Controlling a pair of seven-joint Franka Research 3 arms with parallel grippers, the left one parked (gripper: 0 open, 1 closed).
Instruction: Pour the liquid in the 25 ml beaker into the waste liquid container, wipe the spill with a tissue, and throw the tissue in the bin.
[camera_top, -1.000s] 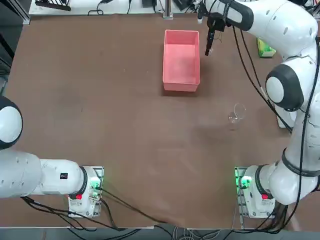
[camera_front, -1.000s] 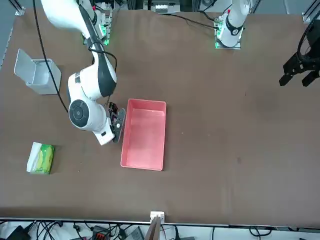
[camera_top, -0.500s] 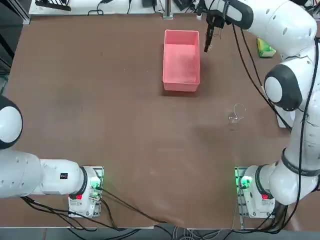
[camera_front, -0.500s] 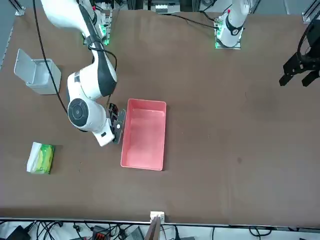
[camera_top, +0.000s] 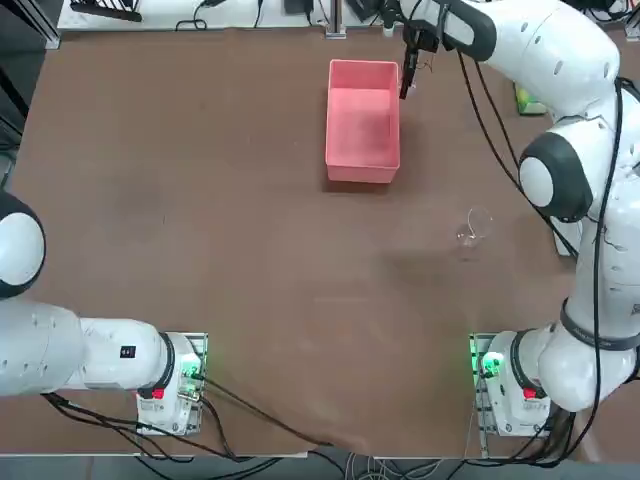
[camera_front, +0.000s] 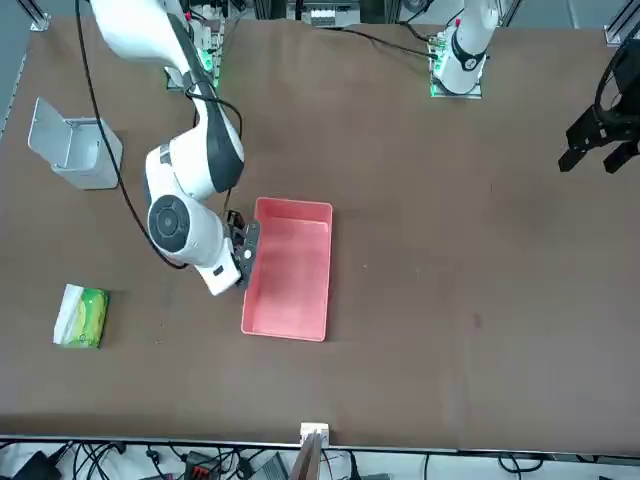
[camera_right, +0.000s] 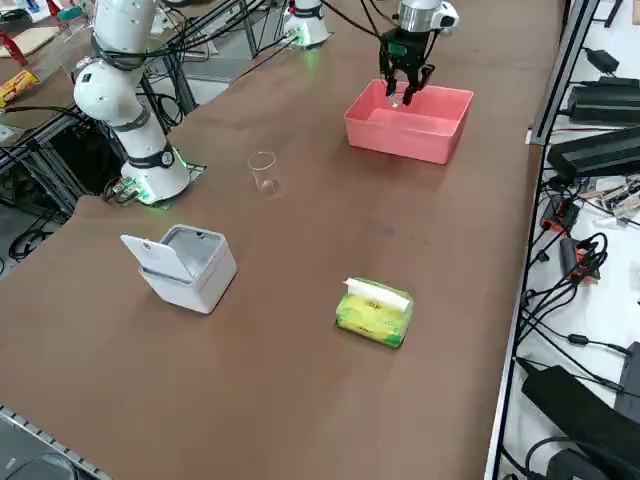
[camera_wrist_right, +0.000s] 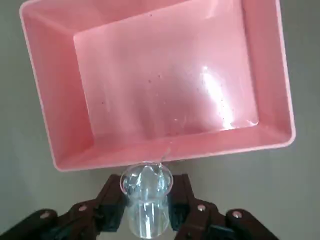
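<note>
The 25 ml beaker (camera_wrist_right: 146, 200), tiny clear glass, is clamped between the black fingers (camera_wrist_right: 186, 202) of my right gripper (camera_wrist_right: 145, 212). It is nearly upright above the rim of the waste liquid container (camera_wrist_right: 165, 150), a pink tray. From overhead my right gripper (camera_top: 408, 80) hangs at the tray's (camera_top: 362, 172) far right edge. The front view places this gripper (camera_front: 245, 252) above the tray's (camera_front: 285, 330) long side. The bin (camera_right: 190, 265), a pale grey box with its lid up, stands far off. A loose tissue is out of view.
A larger clear beaker (camera_top: 473, 228) stands alone on the brown table between the tray and the right arm's base. A yellow-green tissue pack (camera_right: 375, 310) with a white sheet sticking out lies near the table's right edge. Cables and black equipment line the table's borders.
My right gripper, still holding the small beaker, has shifted towards the tray's wall and a little farther from the robot's base. Nothing else has moved.
</note>
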